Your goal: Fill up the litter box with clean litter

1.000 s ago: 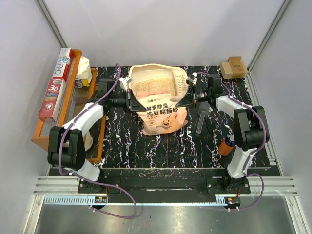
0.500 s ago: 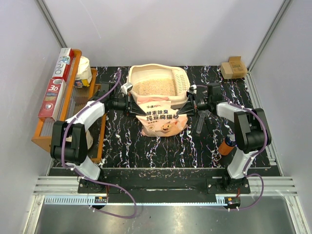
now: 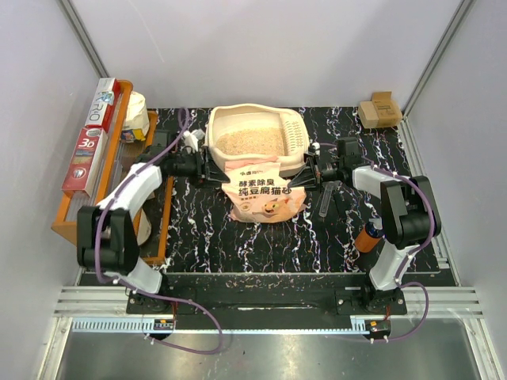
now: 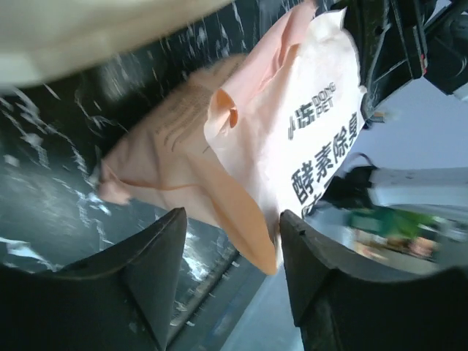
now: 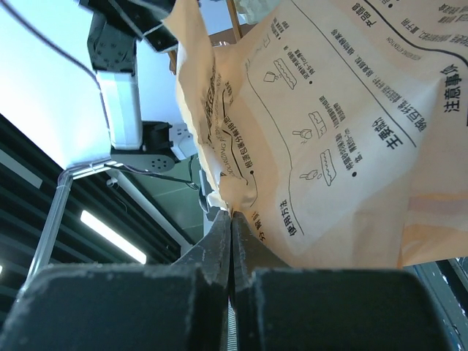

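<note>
Most looks done — clean litter (image 3: 252, 142) lies inside the litter box (image 3: 295, 134). Bag (image 3: 261, 194) slumps at its near rim; my left gripper (image 4: 230, 219) gapes, my right gripper (image 5: 231, 219) pinches the bag's edge — release remains.

Pink-and-white printed bag (image 3: 261, 194): between left tool (image 3: 209, 168) and right tool (image 3: 304, 177). Dark grey utensil (image 3: 325, 198): just beside right tool. Orange wooden tray (image 3: 63, 224): left of left tool.

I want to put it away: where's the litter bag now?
In the top view the bag sits at mid-table, directly in front of the litter box, with the right fingers pinching its edge.
</note>
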Robot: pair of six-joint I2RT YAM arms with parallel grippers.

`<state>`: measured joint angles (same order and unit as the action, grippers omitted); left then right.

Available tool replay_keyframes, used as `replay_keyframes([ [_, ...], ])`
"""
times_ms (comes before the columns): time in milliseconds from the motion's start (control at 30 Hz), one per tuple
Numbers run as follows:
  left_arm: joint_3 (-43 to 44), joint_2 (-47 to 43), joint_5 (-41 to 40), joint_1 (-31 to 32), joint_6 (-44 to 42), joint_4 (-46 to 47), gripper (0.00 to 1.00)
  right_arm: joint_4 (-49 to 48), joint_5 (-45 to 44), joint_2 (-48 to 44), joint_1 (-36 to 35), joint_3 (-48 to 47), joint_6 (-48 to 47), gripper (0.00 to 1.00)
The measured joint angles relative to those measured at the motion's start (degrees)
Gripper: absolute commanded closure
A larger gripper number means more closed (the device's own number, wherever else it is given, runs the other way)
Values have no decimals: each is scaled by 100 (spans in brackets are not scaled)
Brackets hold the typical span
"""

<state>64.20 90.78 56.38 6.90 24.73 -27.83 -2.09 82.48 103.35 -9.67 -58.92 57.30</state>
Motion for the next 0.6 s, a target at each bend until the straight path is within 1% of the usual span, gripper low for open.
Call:
replay_keyframes([
  [67,0,-466,-446,-79,-511,-13,38,35,4,4,0,-4,0,100],
  [167,-11,-1355,-826,-149,-1224,105,36,52,17,46,0,-48,2,100],
  [233,-11,-1921,-914,-155,-1744,326,35,52,28,74,4,-76,2,100],
  [300,-7,-2271,-879,-92,-2404,629,35,68,35,79,9,-87,2,100],
  [367,55,-2341,-802,52,-3080,704,36,70,33,81,9,-103,2,100],
  [433,232,-2140,-671,339,-4013,610,37,72,31,81,9,-120,0,100],
  [600,798,-1379,-621,1340,-6273,-175,37,74,22,83,9,-140,0,100],
])
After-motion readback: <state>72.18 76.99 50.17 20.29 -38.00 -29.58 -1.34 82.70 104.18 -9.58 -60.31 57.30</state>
